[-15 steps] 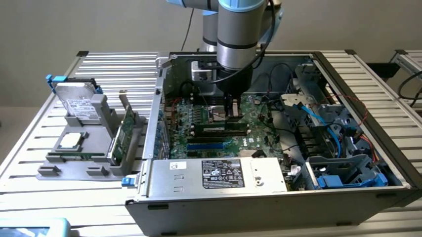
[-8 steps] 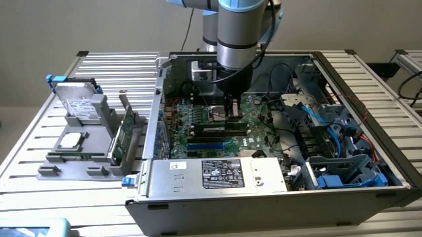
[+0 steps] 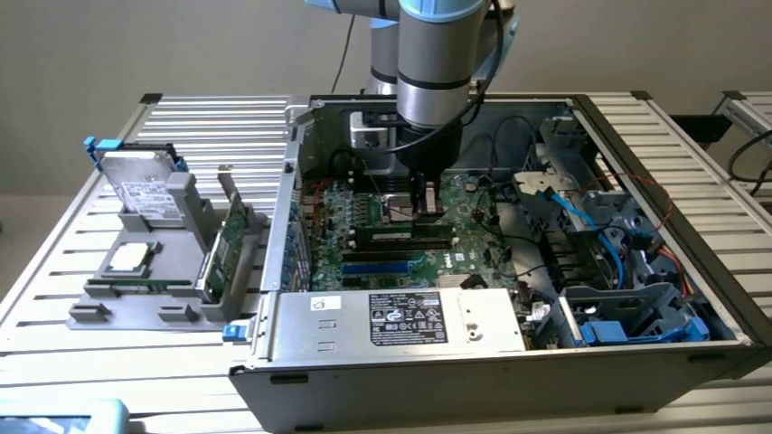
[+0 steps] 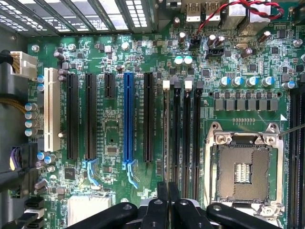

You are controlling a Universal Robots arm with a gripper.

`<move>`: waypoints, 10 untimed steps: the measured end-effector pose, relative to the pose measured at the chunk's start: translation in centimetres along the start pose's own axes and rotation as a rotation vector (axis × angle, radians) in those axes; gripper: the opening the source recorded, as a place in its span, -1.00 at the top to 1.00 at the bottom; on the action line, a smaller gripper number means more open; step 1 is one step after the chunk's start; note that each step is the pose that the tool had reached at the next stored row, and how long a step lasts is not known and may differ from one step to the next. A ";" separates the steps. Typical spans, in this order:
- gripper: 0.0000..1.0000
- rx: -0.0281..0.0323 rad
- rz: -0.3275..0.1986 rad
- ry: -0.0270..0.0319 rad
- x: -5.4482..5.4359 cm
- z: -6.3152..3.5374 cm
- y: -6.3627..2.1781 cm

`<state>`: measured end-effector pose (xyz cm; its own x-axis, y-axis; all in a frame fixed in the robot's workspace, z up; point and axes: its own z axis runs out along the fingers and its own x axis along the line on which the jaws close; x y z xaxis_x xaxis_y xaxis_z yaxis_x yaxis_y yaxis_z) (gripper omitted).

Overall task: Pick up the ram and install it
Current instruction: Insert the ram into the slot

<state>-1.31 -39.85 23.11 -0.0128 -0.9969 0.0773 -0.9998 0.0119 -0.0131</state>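
Reaching down into the open grey metal computer case (image 3: 483, 362) sitting on the slatted metal tabletop (image 3: 181, 117). Clamping the black gripper (image 3: 422, 215) (image 4: 167, 198), fingers nearly together, on the top edge of the long narrow green ram stick (image 3: 399, 237) (image 4: 166, 143). Holding it on edge along the black memory slots (image 4: 187, 143) of the green motherboard (image 4: 109, 143), near the square silver processor socket (image 4: 243, 167).

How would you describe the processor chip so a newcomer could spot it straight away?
Start at the open computer case, then look to the exterior view's left, to the grey holder. The processor chip lies flat there, in front of the leaning hard drive; unlike the upright green expansion card beside it, it is square and silver-topped.
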 end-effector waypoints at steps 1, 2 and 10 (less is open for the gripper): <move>0.76 0.0001 0.000 -0.0022 0.0 0.01 0.00; 0.76 0.0002 0.000 -0.0034 0.0 0.02 -0.01; 0.76 0.0001 0.000 -0.0036 0.1 0.03 -0.01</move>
<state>-1.31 -39.95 23.09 -0.0128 -0.9972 0.0737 -0.9998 0.0118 -0.0131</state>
